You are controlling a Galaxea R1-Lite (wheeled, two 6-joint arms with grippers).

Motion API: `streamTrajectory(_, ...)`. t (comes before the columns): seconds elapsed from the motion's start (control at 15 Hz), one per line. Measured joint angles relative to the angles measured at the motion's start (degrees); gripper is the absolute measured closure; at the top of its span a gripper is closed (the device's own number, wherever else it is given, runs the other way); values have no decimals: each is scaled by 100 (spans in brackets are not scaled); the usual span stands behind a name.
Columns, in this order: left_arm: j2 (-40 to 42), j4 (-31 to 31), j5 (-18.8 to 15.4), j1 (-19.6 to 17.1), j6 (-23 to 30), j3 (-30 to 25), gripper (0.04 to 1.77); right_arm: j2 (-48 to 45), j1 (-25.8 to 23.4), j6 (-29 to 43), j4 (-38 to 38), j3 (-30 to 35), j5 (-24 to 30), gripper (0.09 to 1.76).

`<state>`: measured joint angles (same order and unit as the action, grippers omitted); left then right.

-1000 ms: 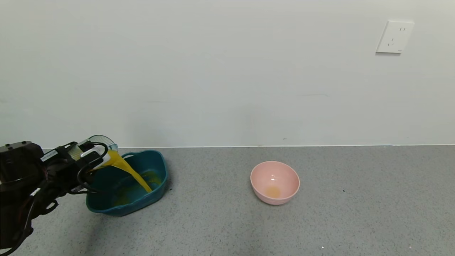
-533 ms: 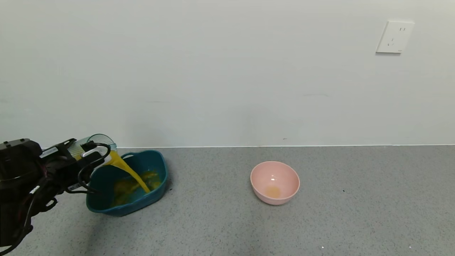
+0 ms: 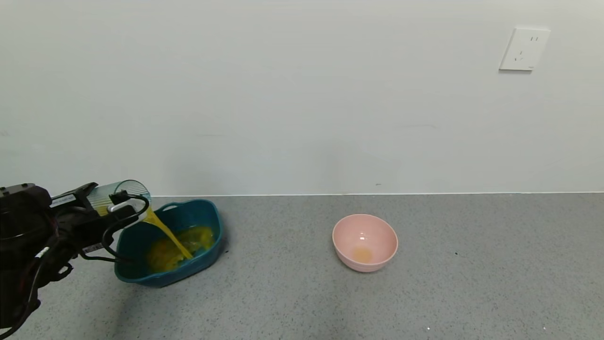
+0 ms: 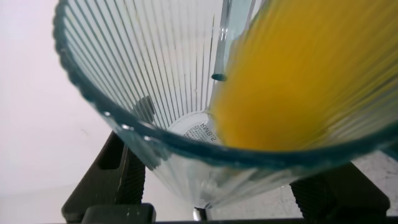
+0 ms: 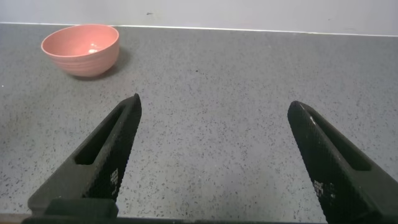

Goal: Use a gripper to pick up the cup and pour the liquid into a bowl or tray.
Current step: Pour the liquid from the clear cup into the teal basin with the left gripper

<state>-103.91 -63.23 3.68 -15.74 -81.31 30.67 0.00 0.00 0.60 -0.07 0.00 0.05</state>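
My left gripper [image 3: 111, 208] is shut on the ribbed blue-green cup [image 3: 120, 192], tipped on its side above the near-left rim of the dark teal tub [image 3: 210, 252]. Orange-yellow liquid [image 3: 165, 233] streams from the cup's mouth into the tub and pools on its bottom. In the left wrist view the cup [image 4: 149, 81] fills the frame between my black fingers [image 4: 118, 180], with liquid [image 4: 298, 81] running along its lower side. My right gripper [image 5: 214, 109] is open and empty above bare grey floor; it does not show in the head view.
A round pink bowl [image 3: 364, 242] with a little orange residue stands on the grey speckled surface to the right of the tub; it also shows in the right wrist view [image 5: 81, 48]. A white wall runs behind, with a socket [image 3: 524, 48] at the upper right.
The cup has tipped further and the stream has thinned. The orange pool in the tub has grown. My left arm has drawn slightly left.
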Motion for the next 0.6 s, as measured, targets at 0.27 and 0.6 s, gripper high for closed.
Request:
streamTrajectory(0.27,27,-10,65,-5,-297,77,52,0,0,0,0,0,2,14)
streamTrajectory(0.6,85,-13,285,45,-673,122,52,0,0,2,0,0,0,14)
